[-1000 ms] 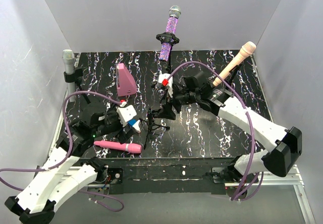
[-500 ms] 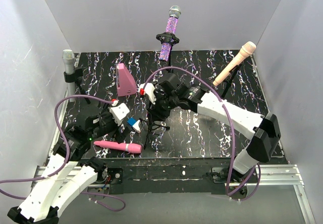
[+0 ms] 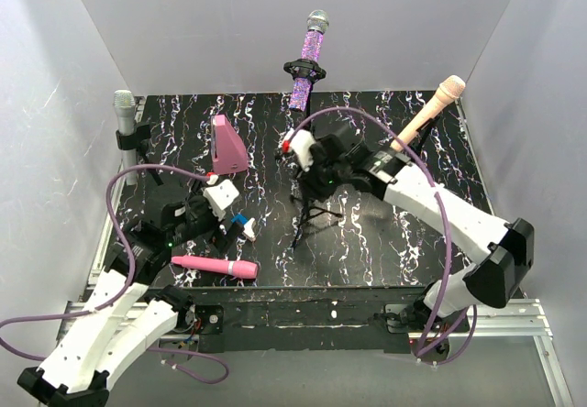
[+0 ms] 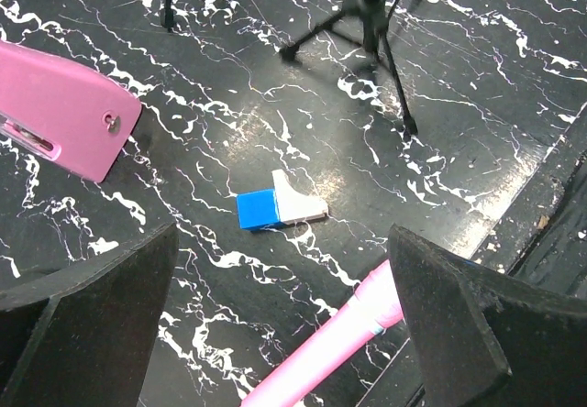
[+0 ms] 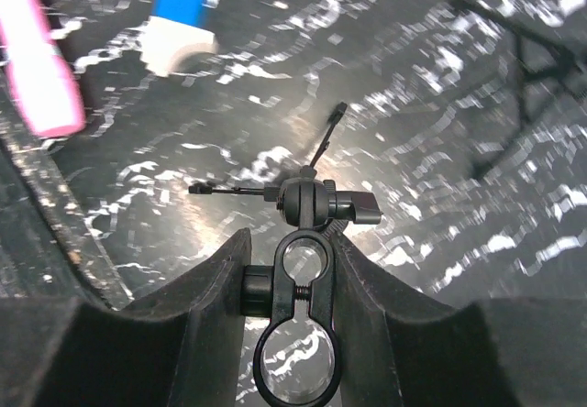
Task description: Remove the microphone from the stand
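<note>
Right claw [image 5: 292, 253] pinches stand [image 5: 314, 202] top; grip thin, stand may slip, tip. Left claw [image 4: 275, 306] wide open, empty.

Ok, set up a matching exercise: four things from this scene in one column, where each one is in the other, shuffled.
1. pink microphone
2. purple microphone
3. empty stand
4. silver microphone

A. clipped in a stand at the far left
B. gripped by the right claw
C. lying flat near the front
D. clipped in a stand at the back

Pairs: 1-C, 2-D, 3-B, 4-A
</note>
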